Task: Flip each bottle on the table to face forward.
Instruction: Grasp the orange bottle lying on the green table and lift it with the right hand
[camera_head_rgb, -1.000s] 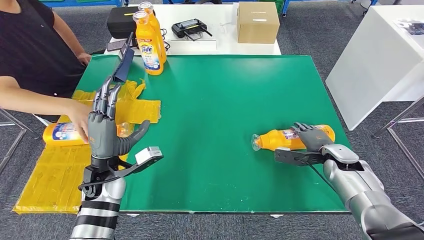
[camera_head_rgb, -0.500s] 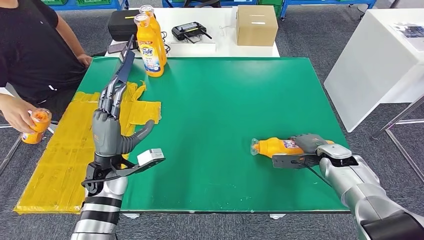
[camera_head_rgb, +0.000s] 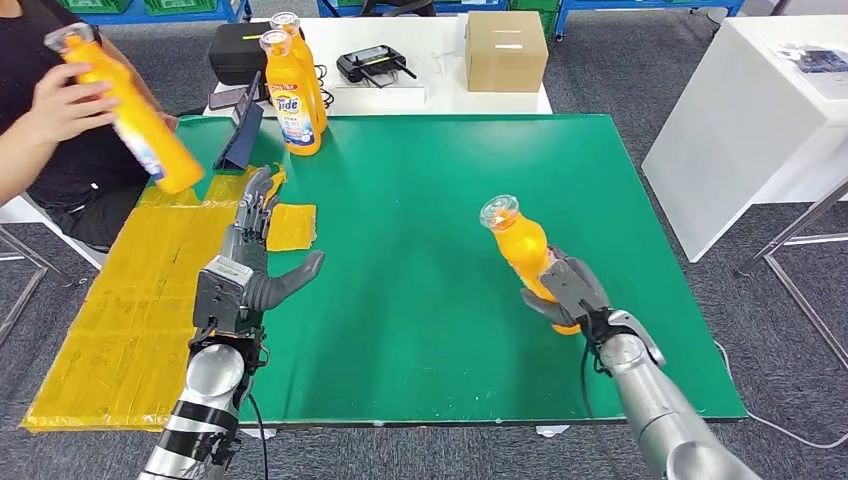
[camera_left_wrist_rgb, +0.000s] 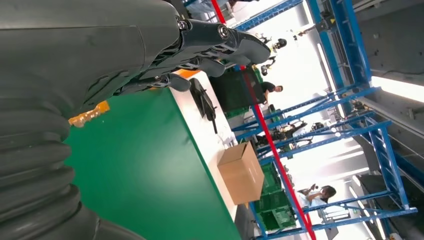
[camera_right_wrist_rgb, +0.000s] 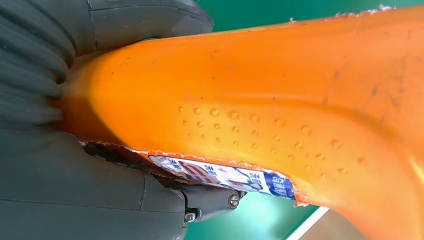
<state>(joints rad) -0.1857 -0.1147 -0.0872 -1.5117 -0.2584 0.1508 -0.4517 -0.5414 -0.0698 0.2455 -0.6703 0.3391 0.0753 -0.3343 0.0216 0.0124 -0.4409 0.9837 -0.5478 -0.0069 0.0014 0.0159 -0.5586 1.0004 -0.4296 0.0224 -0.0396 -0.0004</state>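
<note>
Moved: the orange bottle (camera_head_rgb: 522, 246), lying flat on the green table (camera_head_rgb: 420, 250) earlier, is now lifted and tilted, cap end up.
Right hand (camera_head_rgb: 565, 290): clamped round that bottle's lower body.
Left hand (camera_head_rgb: 245, 270): held empty over the table's left side, fingers spread apart.
Bottles counted: four; two upright bottles (camera_head_rgb: 290, 92) at the far edge, one raised by a person's hand (camera_head_rgb: 62, 100), previously held low.

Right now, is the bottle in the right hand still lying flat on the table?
No, the right hand grips the orange bottle raised and tilted, cap end up.
</note>
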